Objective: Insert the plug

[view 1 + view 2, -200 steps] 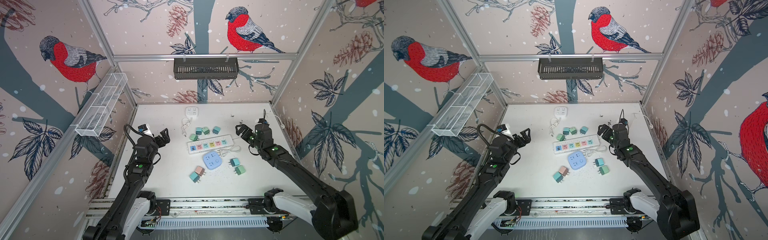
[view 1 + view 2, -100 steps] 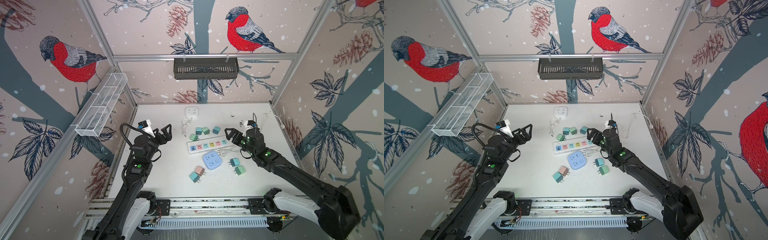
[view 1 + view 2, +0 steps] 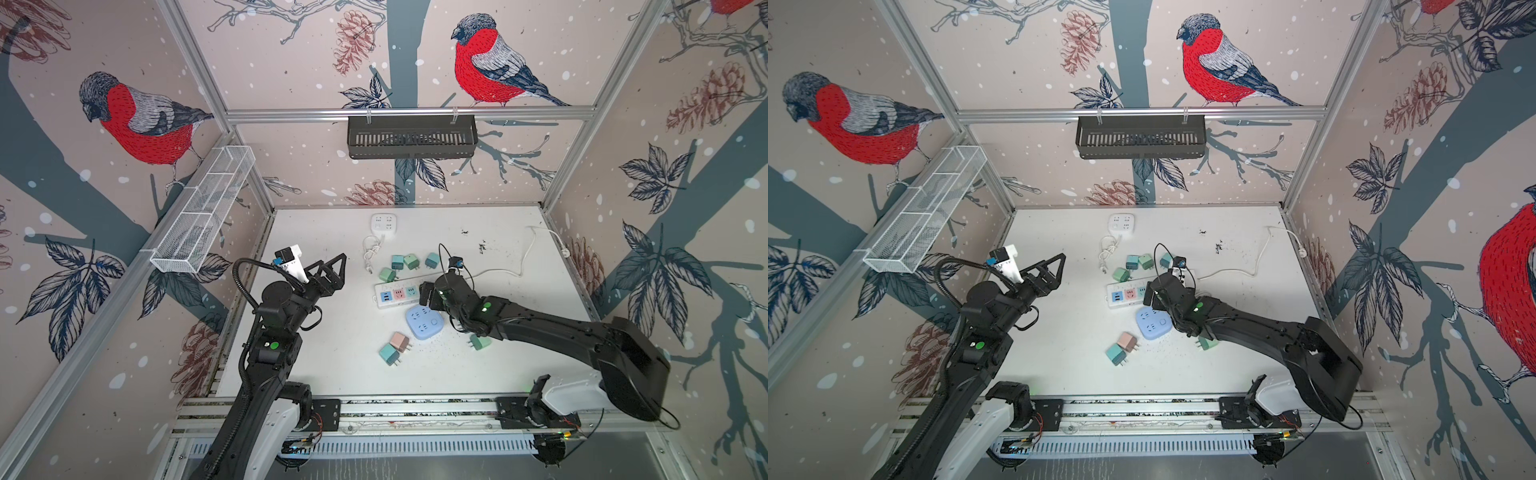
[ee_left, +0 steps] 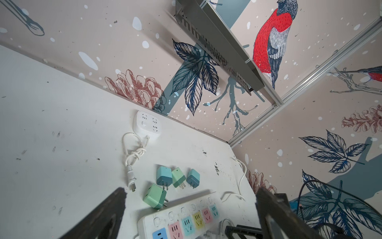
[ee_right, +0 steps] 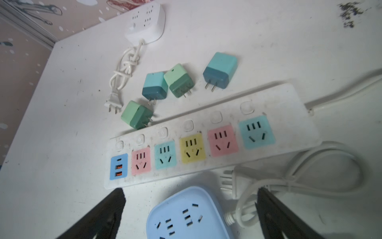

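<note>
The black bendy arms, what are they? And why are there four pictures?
They are two robot arms, each ending in a claw. Two pictures look down from above on the whole white table. The other two come from small cameras on the arms' wrists, peeking out past each claw. On the table lie a long power strip with coloured sockets, a blue socket box, a white socket box at the back, and small plug cubes in green, teal and pink. The left claw and the right claw are both open and hold nothing. The right claw hangs above the strip and the blue box.
</note>
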